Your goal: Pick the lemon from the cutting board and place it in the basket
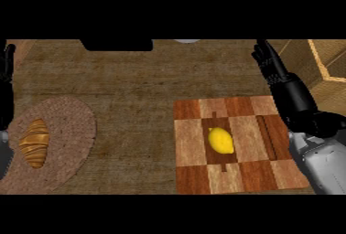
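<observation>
The right hand hovers with straight fingers holding nothing, the lemon lying well below its fingertips on the cutting board. It should lower over the lemon's middle before curling. The left hand rests open.

Dim, even light, soft shadows beside the lemon, no glare, dark counter

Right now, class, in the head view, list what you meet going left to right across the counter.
left robot hand → croissant on the round placemat → lemon on the cutting board → right robot hand.
</observation>
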